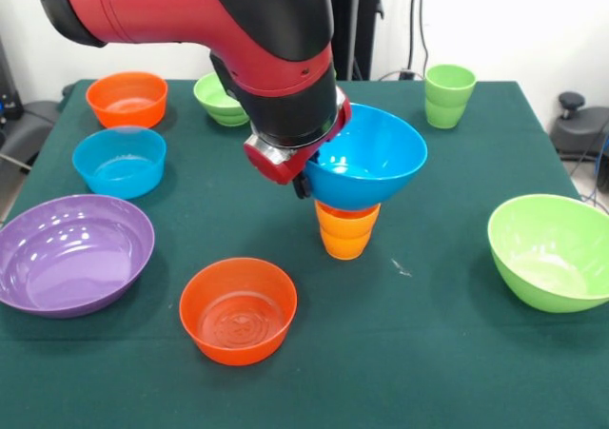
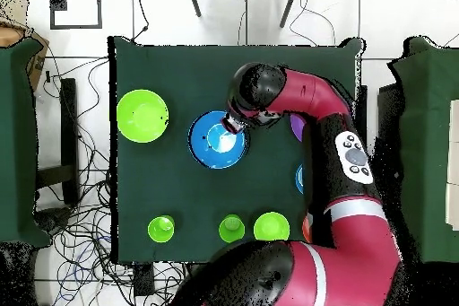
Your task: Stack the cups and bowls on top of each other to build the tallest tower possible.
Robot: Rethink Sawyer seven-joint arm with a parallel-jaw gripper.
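Note:
A blue bowl (image 1: 371,153) sits tilted on top of the orange cups (image 1: 346,231), two nested upright at the table's middle. My gripper (image 1: 305,175) is at the bowl's left rim and shut on it, one dark finger showing outside the wall. In the overhead view the gripper (image 2: 238,128) is at the edge of the blue bowl (image 2: 216,140), which hides the orange cups. Green cups (image 1: 449,94) stand nested at the far right corner.
An orange bowl (image 1: 238,310) lies in front, a purple bowl (image 1: 71,253) at the left, a light blue bowl (image 1: 119,161) and another orange bowl (image 1: 127,98) behind it. A small lime bowl (image 1: 219,99) is at the back, a large lime bowl (image 1: 552,250) at the right.

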